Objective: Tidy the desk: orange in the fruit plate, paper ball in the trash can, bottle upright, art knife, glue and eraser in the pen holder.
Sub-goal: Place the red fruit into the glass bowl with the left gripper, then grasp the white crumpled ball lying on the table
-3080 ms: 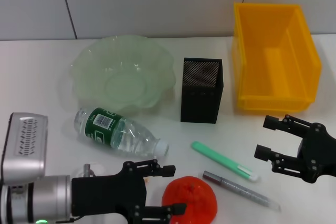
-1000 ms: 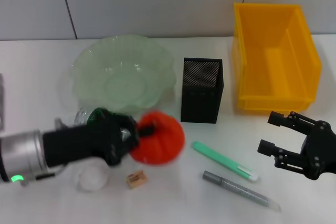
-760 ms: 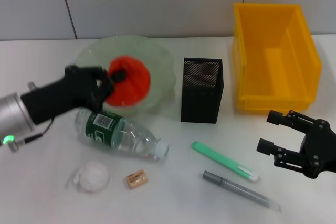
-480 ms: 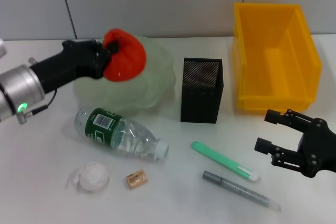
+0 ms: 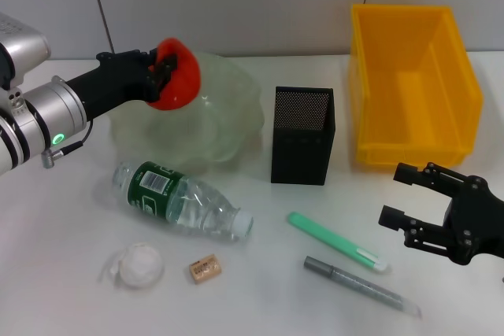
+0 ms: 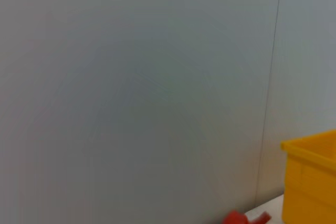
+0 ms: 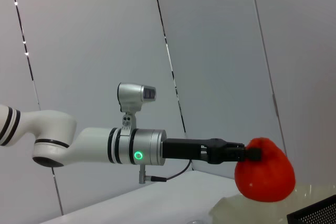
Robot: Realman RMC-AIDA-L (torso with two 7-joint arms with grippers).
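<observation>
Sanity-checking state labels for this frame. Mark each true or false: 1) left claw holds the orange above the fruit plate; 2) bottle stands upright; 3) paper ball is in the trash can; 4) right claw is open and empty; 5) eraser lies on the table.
1) True: the left claw is shut on the orange, held above the fruit plate.
2) False: the bottle lies on its side.
3) False: the paper ball sits on the table, far from the trash can.
4) True: the right claw is open, holding nothing.
5) True: the eraser lies beside the paper ball.
</observation>
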